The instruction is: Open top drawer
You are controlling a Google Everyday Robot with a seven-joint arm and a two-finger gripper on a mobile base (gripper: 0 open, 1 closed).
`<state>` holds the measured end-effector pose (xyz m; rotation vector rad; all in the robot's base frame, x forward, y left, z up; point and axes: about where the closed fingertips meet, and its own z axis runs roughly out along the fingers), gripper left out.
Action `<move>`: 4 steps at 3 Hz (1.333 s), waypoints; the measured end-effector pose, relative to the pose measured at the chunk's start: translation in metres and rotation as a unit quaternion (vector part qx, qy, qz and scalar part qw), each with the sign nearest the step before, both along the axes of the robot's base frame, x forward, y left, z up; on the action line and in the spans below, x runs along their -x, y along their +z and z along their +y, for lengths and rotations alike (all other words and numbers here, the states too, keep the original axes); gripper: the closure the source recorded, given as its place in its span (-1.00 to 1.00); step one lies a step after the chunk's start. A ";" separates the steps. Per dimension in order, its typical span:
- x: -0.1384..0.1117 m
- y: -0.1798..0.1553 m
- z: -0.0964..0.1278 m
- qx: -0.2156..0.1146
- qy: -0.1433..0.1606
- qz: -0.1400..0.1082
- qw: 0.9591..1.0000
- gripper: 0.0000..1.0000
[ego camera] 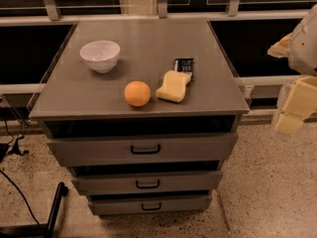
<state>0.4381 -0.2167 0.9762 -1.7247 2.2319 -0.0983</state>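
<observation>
Grey metal makes up the cabinet (64, 95), which stands on a speckled floor (267, 192) with three drawers stacked in its front. The top drawer (188, 148) is the widest and tallest-fronted. It sits directly under the overhanging cabinet top, with a dark gap between them and its black bar handle (145, 149) at centre. Two narrower drawers, the middle drawer (183, 182) and the bottom drawer (178, 204), step back beneath it. None of the drawer interiors can be seen.

On the cabinet top, a white bowl (100, 55) sits towards the rear left, showing both its pale inner wall and its outer wall. An orange (137, 93) lies near the front edge. Just beside it on the right is a yellow sponge (173, 86), whose far end touches a small black packet (184, 66).

The gripper (290, 120) hangs in the air off the cabinet's right side, higher than the cabinet top and well apart from the handle. It is fully open. A black stand (53, 205) and loose cables (17, 187) lie on the floor at lower left.
</observation>
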 end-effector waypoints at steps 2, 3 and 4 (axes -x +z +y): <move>0.001 -0.007 0.004 -0.006 0.002 0.002 1.000 -1.00; 0.004 -0.031 0.009 -0.039 -0.006 0.006 0.999 -1.00; 0.007 -0.076 0.028 -0.107 -0.017 0.004 0.994 -1.00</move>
